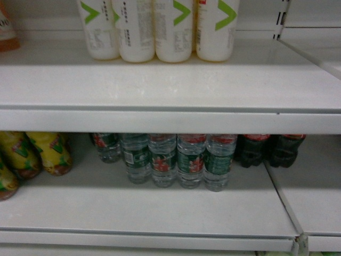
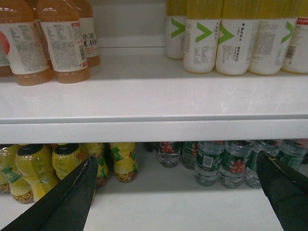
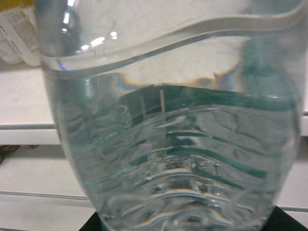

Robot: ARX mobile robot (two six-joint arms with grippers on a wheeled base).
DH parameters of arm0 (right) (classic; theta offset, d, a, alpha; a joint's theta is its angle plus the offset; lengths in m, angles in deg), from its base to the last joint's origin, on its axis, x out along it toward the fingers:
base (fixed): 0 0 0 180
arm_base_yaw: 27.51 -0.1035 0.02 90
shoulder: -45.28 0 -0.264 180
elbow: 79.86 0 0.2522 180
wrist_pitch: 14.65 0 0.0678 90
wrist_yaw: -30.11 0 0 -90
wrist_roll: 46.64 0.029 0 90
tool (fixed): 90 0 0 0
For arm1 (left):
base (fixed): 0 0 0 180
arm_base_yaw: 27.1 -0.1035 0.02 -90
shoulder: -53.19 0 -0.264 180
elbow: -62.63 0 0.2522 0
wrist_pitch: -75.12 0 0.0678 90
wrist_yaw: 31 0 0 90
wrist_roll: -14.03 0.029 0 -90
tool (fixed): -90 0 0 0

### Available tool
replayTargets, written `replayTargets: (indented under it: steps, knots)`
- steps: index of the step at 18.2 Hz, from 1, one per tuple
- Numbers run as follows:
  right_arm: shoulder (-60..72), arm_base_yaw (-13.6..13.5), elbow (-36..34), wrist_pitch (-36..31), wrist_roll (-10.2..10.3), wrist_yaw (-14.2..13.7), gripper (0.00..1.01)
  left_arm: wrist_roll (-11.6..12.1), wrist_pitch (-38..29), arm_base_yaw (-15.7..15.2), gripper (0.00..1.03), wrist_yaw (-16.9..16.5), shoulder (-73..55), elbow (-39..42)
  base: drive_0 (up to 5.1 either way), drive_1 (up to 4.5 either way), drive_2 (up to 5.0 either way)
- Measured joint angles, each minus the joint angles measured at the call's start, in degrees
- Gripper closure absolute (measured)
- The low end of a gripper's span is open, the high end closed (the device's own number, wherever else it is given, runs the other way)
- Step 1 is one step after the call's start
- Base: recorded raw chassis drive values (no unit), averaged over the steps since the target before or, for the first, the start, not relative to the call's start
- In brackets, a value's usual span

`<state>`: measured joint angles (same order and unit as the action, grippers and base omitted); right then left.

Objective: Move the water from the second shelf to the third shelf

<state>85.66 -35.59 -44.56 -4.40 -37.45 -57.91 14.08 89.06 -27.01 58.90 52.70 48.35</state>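
A water bottle (image 3: 173, 144) fills the right wrist view, very close to the lens, its green label band warped through the clear ribbed plastic; it appears to sit in the right gripper (image 3: 187, 224), whose dark edges peek out at the bottom corners, though the fingers themselves are hidden, so a firm clamp is a fair guess rather than a certainty. In the head view neither arm shows. More water bottles (image 1: 178, 160) stand in a row on the lower shelf (image 1: 149, 213), with dark cola bottles (image 1: 269, 149) just beside them. The left gripper (image 2: 175, 192) hangs wide apart and empty before the yellow drinks (image 2: 33, 166). The risk from here is the upper shelf (image 1: 160, 85) — white bottles (image 1: 160, 29) crowd its back, so a deep placement could knock them. A slick, heavy bottle could also slip or tilt if released off-level, or catch the shelf lip on the way in.
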Motion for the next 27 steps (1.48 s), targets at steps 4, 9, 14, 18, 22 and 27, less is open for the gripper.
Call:
replayTargets:
  steps: [4, 9, 14, 18, 22, 27]
  knots:
    - [-0.04, 0.02, 0.13, -0.35, -0.02, 0.02, 0.62, -0.02, 0.09, 0.0, 0.05, 0.02, 0.0, 0.0, 0.0, 0.0, 0.0]
    - [-0.02, 0.52, 0.11, -0.28, 0.0, 0.0, 0.62, -0.02, 0.11, -0.04, 0.05, 0.09, 0.0, 0.0, -3.8, 1.91, 1.9]
    - [-0.07, 0.57, 0.11, -0.13, 0.02, 0.02, 0.62, -0.02, 0.0, -0.04, 0.05, 0.13, 0.0, 0.0, -4.8, 2.39, 2.4]
    - [-0.04, 0.57, 0.11, 0.02, 0.02, 0.02, 0.62, -0.02, -0.02, -0.04, 0.05, 0.11, 0.0, 0.0, -4.8, 2.39, 2.4]
    - [-0.04, 0.57, 0.11, -0.09, 0.02, 0.02, 0.62, -0.02, 0.02, -0.04, 0.05, 0.09, 0.0, 0.0, -4.8, 2.39, 2.4]
    - [-0.04, 0.57, 0.11, -0.09, 0.02, 0.02, 0.62, -0.02, 0.0, -0.04, 0.05, 0.09, 0.0, 0.0, -4.8, 2.39, 2.4]
